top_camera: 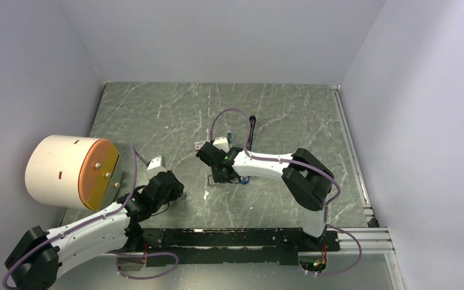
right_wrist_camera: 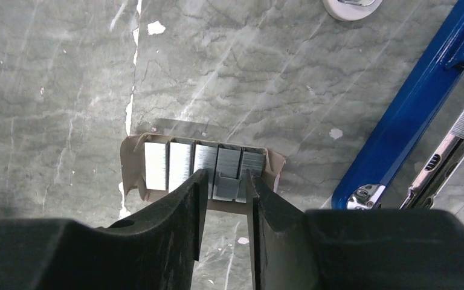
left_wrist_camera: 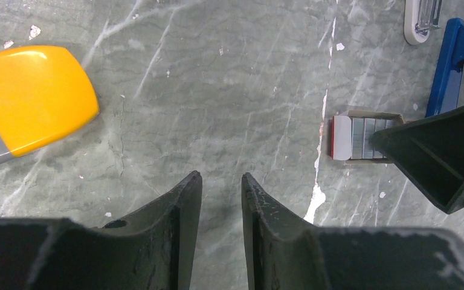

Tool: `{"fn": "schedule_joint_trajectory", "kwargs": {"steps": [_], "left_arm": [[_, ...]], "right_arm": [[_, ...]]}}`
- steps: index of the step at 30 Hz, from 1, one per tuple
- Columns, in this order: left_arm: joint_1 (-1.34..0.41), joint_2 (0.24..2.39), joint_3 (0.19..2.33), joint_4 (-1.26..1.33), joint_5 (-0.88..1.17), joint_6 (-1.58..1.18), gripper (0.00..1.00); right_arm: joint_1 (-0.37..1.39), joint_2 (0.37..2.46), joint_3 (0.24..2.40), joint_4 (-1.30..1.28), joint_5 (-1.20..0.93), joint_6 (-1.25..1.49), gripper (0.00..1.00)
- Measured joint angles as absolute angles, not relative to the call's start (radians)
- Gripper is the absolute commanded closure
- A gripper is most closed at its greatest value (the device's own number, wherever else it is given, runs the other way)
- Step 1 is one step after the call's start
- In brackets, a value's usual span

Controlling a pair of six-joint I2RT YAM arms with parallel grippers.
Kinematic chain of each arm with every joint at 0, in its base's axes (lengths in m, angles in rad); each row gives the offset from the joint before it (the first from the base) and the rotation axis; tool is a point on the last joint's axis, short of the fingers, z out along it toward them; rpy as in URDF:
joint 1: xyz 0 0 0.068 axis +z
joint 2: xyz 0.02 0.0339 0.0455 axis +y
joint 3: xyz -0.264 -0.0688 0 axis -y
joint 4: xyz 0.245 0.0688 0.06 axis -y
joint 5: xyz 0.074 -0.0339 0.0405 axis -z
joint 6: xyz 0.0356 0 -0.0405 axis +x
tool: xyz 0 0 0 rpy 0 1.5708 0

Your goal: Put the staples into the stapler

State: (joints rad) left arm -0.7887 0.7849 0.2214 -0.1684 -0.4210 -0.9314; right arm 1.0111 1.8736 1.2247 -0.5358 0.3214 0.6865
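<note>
The staples (right_wrist_camera: 181,163) lie as several grey strips side by side in a torn cardboard tray. They also show in the left wrist view (left_wrist_camera: 359,138). My right gripper (right_wrist_camera: 226,175) is down on the tray, its jaws closing on either side of one strip near the tray's right end. The open bright blue stapler (right_wrist_camera: 411,103) lies just right of the tray, its metal channel (right_wrist_camera: 453,145) exposed. It shows in the left wrist view (left_wrist_camera: 453,66) too. My left gripper (left_wrist_camera: 222,176) hovers over bare table left of the tray, jaws slightly apart and empty.
An orange-yellow block (left_wrist_camera: 30,96) lies left of my left gripper. A white piece (left_wrist_camera: 420,21) lies beyond the stapler. A large cream cylinder with an orange face (top_camera: 66,172) stands at the left. A small red-and-white box (top_camera: 200,145) lies behind my right gripper (top_camera: 220,175).
</note>
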Motion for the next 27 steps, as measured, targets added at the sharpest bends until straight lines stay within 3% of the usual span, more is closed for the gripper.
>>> {"fn": "schedule_joint_trajectory", "kwargs": {"steps": [12,27], "left_arm": [[-0.789,0.789,0.221,-0.168,-0.423,-0.931,0.63],[-0.789,0.789,0.221,-0.168,-0.423,-0.931,0.63]], "right_arm": [[1.011,1.873,1.222,-0.536,0.352,0.732,0.78],[1.011,1.774,1.199,-0.537,0.375,0.739,0.78]]}}
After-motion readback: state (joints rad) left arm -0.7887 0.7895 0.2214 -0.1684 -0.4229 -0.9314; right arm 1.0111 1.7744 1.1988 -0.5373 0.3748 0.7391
